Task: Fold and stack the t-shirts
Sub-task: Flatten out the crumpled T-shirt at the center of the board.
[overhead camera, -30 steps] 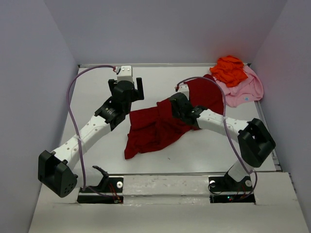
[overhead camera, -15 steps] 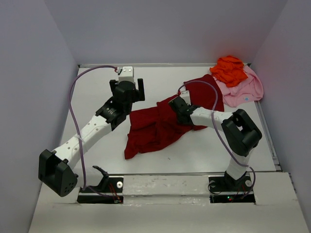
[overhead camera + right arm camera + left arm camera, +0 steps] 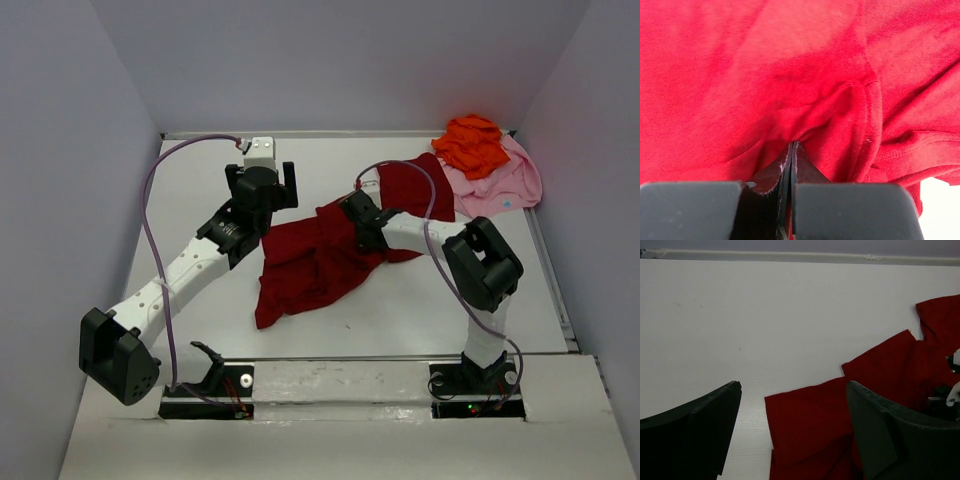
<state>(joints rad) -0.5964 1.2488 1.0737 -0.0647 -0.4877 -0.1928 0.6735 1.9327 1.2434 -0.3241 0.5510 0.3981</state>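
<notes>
The dark red cloth short-sleeved shirt (image 3: 315,262) lies crumpled across the middle of the white counter (image 3: 180,200) in the overhead view. The right hand (image 3: 791,147) sits at the shirt's upper middle, its black fingers pressed together on a pinched fold of the red cloth. The left hand (image 3: 794,386) hangs over the counter at the shirt's upper-left edge, fingers spread wide and gripping nothing. In the upper right corner, the bright orange shirt (image 3: 472,143) sits bunched on top of the light pink shirt (image 3: 505,188).

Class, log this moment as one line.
left gripper: open | right gripper: shut on dark red t-shirt | orange t-shirt: on pink t-shirt
</notes>
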